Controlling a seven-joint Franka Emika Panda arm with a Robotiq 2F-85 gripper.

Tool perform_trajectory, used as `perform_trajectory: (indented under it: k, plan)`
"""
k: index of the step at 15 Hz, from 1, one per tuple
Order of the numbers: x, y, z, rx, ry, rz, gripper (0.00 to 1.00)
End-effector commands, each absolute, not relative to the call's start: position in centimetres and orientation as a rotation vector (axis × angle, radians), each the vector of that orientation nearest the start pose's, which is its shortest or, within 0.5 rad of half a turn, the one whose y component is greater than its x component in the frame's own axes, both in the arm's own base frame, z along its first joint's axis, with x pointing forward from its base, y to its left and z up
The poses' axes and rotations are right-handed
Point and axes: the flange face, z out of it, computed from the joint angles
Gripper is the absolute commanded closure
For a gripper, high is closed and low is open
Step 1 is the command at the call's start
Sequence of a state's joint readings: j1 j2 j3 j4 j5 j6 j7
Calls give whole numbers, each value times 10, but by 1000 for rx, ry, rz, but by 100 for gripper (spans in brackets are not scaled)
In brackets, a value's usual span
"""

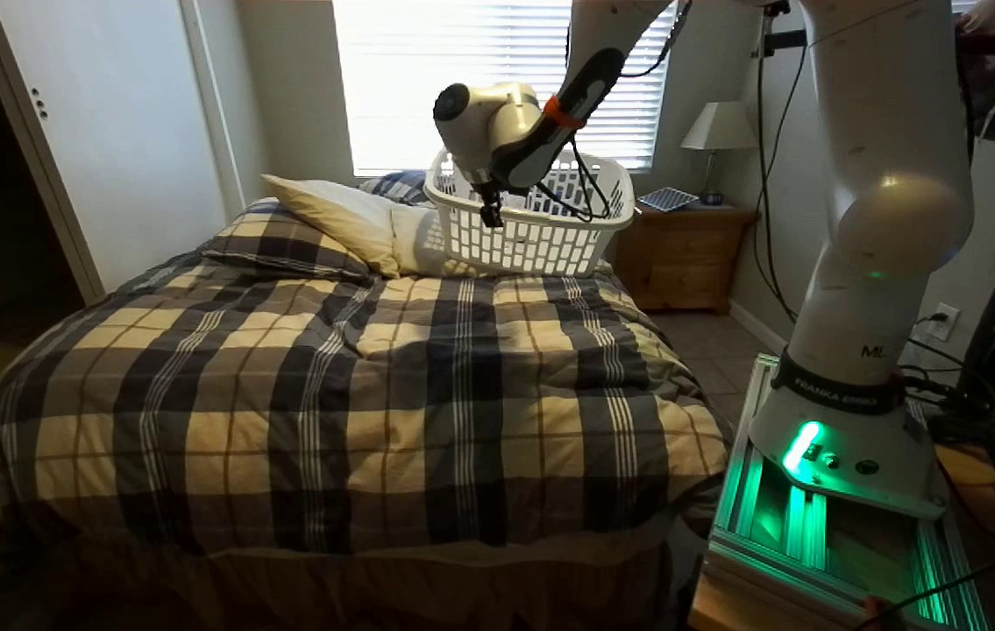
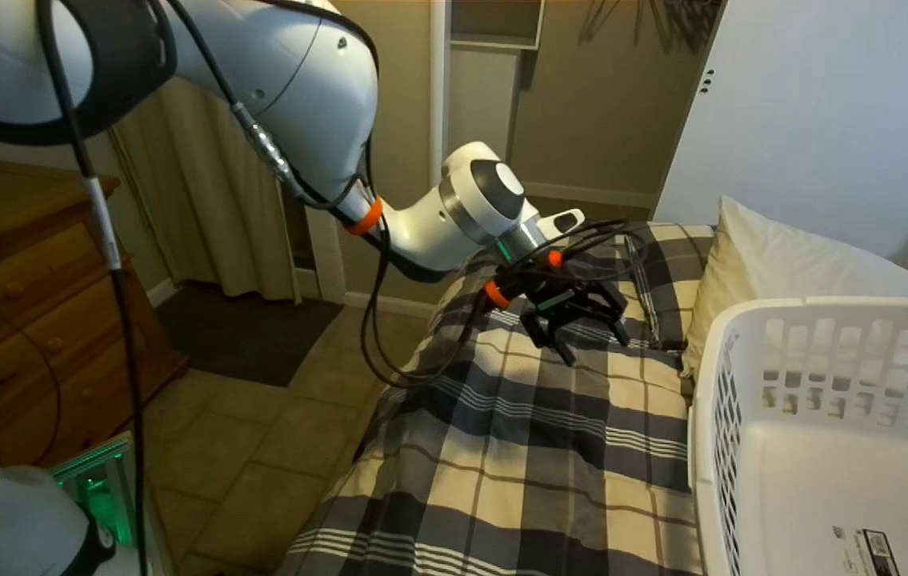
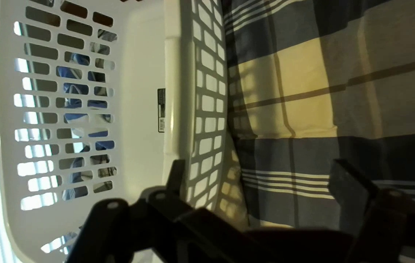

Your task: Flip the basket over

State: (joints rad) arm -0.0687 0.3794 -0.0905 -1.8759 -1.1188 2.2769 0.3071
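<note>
I have the fingers (image 3: 346, 195) spread wide apart; in the wrist view one overlaps the rim of the basket (image 3: 141, 106), though I can't tell whether they touch. The basket stands mouth-up on the plaid comforter (image 1: 366, 377); in an exterior view it is at about four o'clock from the fingers, the cream pillow (image 2: 790, 264) at about two o'clock.
</note>
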Motion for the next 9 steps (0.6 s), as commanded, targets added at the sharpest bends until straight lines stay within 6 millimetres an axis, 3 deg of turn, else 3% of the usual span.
perform_trajectory:
  k: [1, 5, 9]
  plan:
    - [638, -173, 339, 2244, 343, 134, 0]
    - [647, -225, 331, 2236, 324, 79, 0]
    - [656, -254, 296, 2237, 329, 38, 0]
